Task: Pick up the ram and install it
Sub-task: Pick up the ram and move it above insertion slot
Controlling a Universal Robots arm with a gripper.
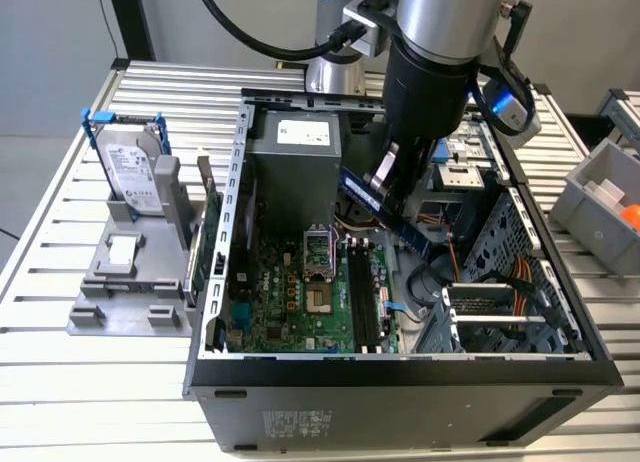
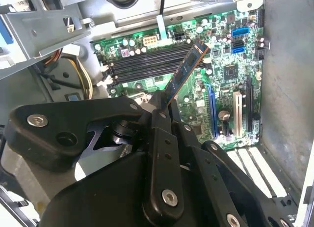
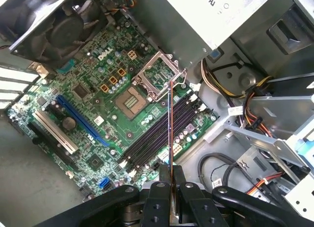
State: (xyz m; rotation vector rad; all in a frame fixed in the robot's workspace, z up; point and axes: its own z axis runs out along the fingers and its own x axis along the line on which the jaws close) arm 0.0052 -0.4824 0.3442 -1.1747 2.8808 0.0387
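The ram point(image 1: 386, 209) is a thin dark bluish stick held tilted above the open computer case, with my gripper point(image 1: 384, 180) shut around its middle. In the second wrist view the ram point(image 2: 187, 71) sticks out from the black fingers point(image 2: 160, 120) over the long black memory slots point(image 2: 142, 65). The first wrist view shows the ram point(image 3: 170, 133) edge-on as a thin line between the fingertips point(image 3: 159, 185), hanging over the slots point(image 3: 154, 133) on the green motherboard point(image 3: 93, 119). The stick is above the slots point(image 1: 362, 297), not seated in them.
A silver hard drive point(image 1: 130, 167) stands in a grey holder at the exterior view's left. Inside the case are the power supply point(image 1: 300, 147), the CPU socket point(image 1: 315, 252) and a drive cage with cables point(image 1: 500, 282). A grey bin point(image 1: 605, 202) sits at the right.
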